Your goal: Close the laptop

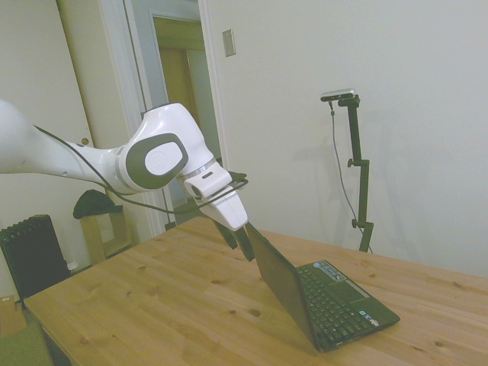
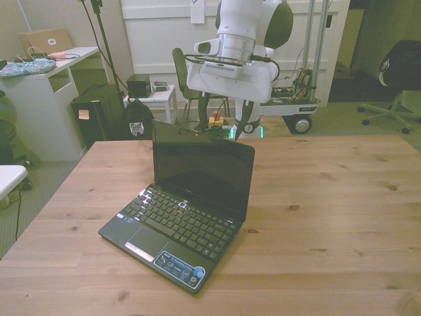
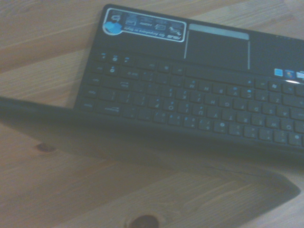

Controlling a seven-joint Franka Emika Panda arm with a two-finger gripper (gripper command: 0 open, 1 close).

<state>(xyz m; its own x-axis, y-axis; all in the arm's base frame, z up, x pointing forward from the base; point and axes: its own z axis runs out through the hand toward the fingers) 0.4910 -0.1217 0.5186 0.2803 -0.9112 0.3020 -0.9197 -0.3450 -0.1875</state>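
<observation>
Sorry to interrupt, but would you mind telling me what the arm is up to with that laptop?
The white robot arm is set to close the small black laptop that sits open on the wooden table. Its gripper is right behind the top edge of the upright lid, fingers apart; contact cannot be confirmed from these views. The lid has not been folded down, so the keyboard is fully exposed.
</observation>
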